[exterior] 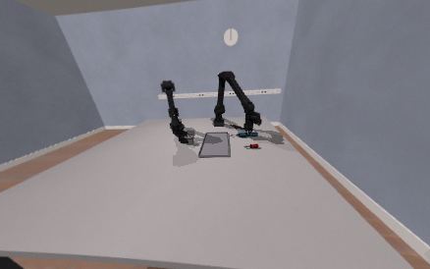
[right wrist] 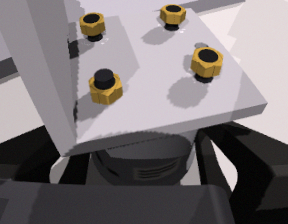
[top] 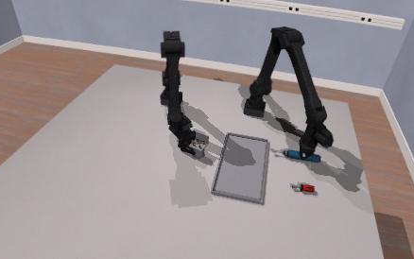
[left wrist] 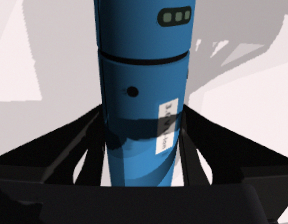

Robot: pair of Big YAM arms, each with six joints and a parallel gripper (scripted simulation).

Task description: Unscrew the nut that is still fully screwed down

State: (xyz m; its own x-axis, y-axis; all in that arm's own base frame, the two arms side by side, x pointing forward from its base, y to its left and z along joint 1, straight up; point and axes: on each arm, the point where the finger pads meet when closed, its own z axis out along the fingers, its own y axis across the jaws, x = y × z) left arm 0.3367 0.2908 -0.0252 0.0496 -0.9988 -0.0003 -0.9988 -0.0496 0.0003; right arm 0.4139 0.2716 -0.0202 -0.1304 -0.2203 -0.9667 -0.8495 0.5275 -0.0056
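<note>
The blue electric nut driver (top: 315, 158) (exterior: 254, 134) (left wrist: 140, 40) lies on the table. My left gripper (top: 306, 155) (left wrist: 142, 113) is shut on its barrel, a finger against each side. The joint module (top: 198, 153) (right wrist: 145, 157) stands upright with the light grey L-shaped bracket (right wrist: 150, 117) on top. My right gripper (right wrist: 143, 113) is shut on the module's dark body, below the plate. In the right wrist view, one brass nut (right wrist: 112, 96) sits low, its stud sticking out above it. The other nuts (right wrist: 207, 62) (right wrist: 92, 24) (right wrist: 173, 15) sit raised, near their stud tops.
A shallow grey tray (top: 242, 167) (exterior: 215, 144) lies between the module and the driver. A small red-handled tool (top: 307, 188) (exterior: 254, 145) lies in front of the driver, to the right of the tray.
</note>
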